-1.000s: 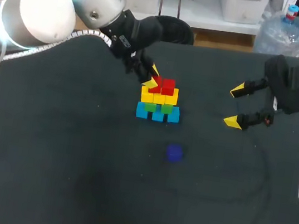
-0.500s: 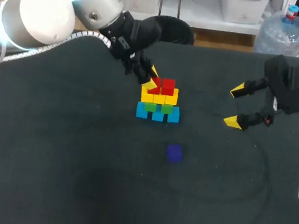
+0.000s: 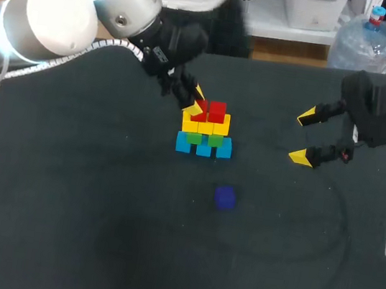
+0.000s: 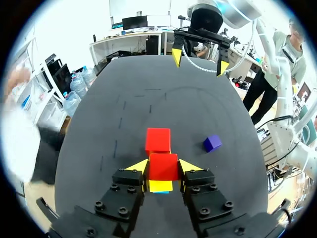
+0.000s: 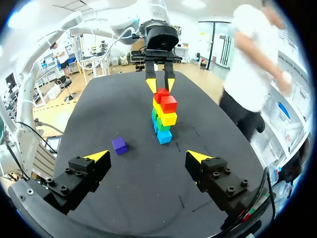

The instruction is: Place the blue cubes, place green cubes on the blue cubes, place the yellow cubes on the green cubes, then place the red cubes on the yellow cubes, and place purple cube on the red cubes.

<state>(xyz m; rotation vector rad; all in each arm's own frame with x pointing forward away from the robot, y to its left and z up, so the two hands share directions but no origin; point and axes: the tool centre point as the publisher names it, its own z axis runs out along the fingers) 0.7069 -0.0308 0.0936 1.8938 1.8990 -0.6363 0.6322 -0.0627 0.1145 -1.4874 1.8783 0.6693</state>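
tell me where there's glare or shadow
Head view: strong glare on the left arm, cube stack evenly lit; left wrist view: no glare on the red cube in the left gripper; right wrist view: purple cube casts no clear shadow.

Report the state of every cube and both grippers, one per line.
Left gripper: shut on left red cube.
Left red cube: gripped, atop the yellow cubes.
Right red cube: free, atop the yellow cubes.
Green cubes: stacked on blue cubes.
Purple cube: loose on the table, unstacked.
Right gripper: open, empty.
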